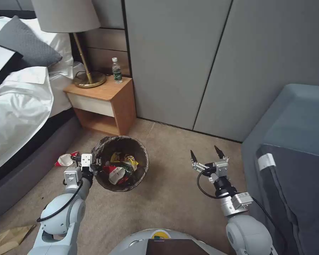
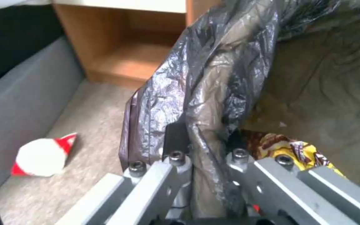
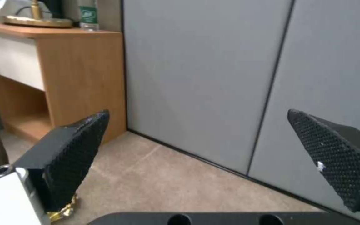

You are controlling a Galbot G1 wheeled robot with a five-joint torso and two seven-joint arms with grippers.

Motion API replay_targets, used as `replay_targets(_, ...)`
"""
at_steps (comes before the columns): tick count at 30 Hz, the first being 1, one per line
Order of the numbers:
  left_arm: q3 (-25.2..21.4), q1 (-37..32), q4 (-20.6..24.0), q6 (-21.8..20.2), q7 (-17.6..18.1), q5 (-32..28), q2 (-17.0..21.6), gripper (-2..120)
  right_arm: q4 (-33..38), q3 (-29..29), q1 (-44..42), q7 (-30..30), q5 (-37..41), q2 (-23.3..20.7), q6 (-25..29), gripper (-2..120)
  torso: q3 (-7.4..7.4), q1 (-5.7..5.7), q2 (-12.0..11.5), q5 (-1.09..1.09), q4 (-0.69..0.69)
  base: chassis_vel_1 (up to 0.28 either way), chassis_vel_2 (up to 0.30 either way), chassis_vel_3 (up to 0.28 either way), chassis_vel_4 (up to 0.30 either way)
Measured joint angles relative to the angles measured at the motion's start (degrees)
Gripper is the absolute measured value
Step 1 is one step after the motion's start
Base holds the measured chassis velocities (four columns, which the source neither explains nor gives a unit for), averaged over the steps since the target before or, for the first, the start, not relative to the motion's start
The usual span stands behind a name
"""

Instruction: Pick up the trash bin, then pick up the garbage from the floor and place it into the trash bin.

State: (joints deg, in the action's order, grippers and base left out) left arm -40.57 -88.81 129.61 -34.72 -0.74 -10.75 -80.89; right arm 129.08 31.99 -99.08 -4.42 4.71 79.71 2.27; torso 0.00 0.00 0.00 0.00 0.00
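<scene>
The trash bin, lined with a crinkly dark bag, hangs tilted just above the beige carpet floor. My left gripper is shut on its near-left rim; in the left wrist view the fingers pinch the bagged rim. Inside lie yellow wrappers and a crushed red-and-white cup. Another crushed red-and-white cup lies on the floor left of the bin. A crumpled brown paper bag lies at the near left. My right gripper is open and empty, right of the bin.
A wooden nightstand behind the bin carries a brass lamp and a green-label bottle. The bed runs along the left, grey cabinet doors stand behind, and a blue-grey sofa is on the right.
</scene>
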Motion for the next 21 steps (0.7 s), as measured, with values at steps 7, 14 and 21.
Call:
replay_targets(7,0.05,0.04,-0.06,0.05,-0.01,0.14,-0.30,3,-0.02,0.16,-0.07,0.00,0.11,-0.06,-0.10,100,0.00,0.00,0.00,0.00,-0.01,0.073,0.083,0.064,0.067)
replay_targets(14,0.06,0.16,-0.37,0.14,-0.02,0.16,-0.30,3,-0.20,0.02,0.27,0.03,0.29,0.00,-0.60,100,0.00,0.00,0.00,0.00,0.00,0.072,0.063,0.075,0.072)
replay_targets(21,0.12,0.27,-0.52,0.18,-0.05,0.20,-0.33,3,-0.22,0.11,0.72,0.10,0.45,-0.03,-1.32,100,0.00,0.00,0.00,0.00,-0.01,0.076,0.066,0.066,0.067)
